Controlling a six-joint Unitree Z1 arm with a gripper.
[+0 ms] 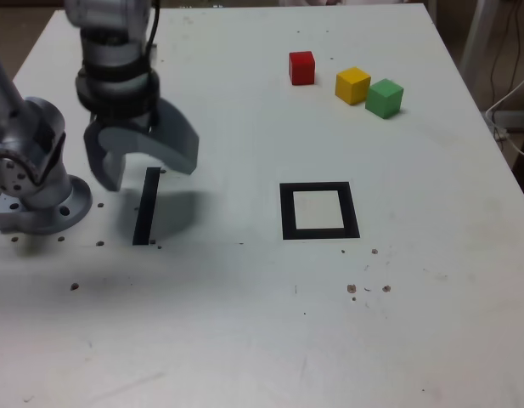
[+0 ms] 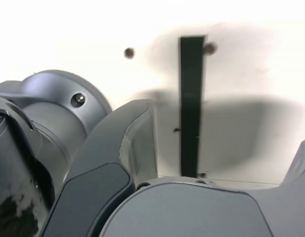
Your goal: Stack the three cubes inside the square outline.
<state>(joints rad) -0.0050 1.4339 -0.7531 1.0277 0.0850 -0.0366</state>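
Three small plain cubes sit in a slightly slanting row at the upper right of the exterior view on a white bench (image 1: 245, 323): a red cube (image 1: 301, 68), then a yellow cube (image 1: 352, 86), then a green cube (image 1: 384, 98) touching or almost touching the yellow one. Below them, mid-frame, lies the square outline (image 1: 319, 211), black tape around a white centre, with nothing inside. At the upper left the grey claw (image 1: 138, 166) hangs open and empty above a straight black tape strip (image 1: 146, 206), whose long axis runs up and down the frame
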